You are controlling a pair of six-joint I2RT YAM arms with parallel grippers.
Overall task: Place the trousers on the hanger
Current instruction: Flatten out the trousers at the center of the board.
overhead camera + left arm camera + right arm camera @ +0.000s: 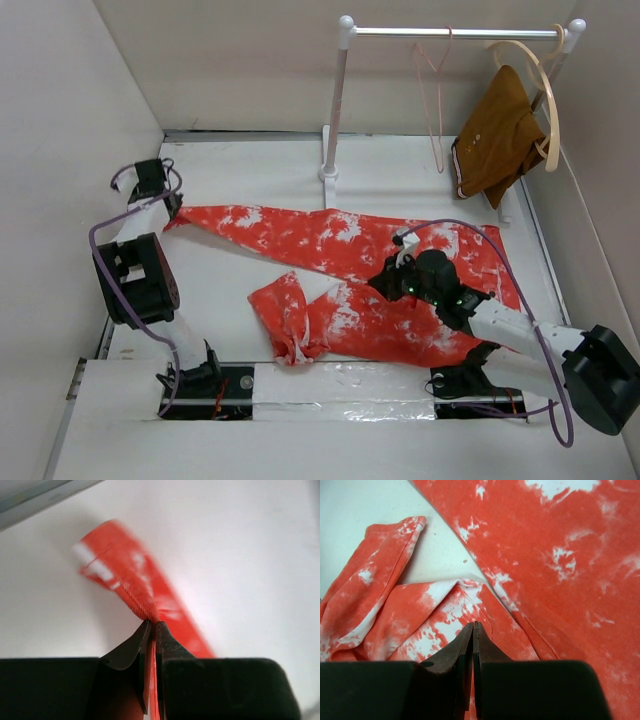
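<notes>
Red-orange, white-blotched cloth trousers [330,245] sprawled across the white table [250,170], the waist partly hidden under the right arm [520,330], with bare room toward 12 o'clock. Thin pink wire hanger [440,165] hung at 1 o'clock. Left gripper [172,208] pinched a blurred leg hem at 9 o'clock; right gripper [388,280] shut and empty above mid-cloth.

trousers [350,270]: on the tabletop [240,170], spread across its middle.
rail [450,32]: behind the trousers, toward their right end.
hanger [436,100]: on the rail, behind the trousers.
wooden hanger [541,95], garment [495,135]: on the rail, behind the trousers' right end.
</notes>
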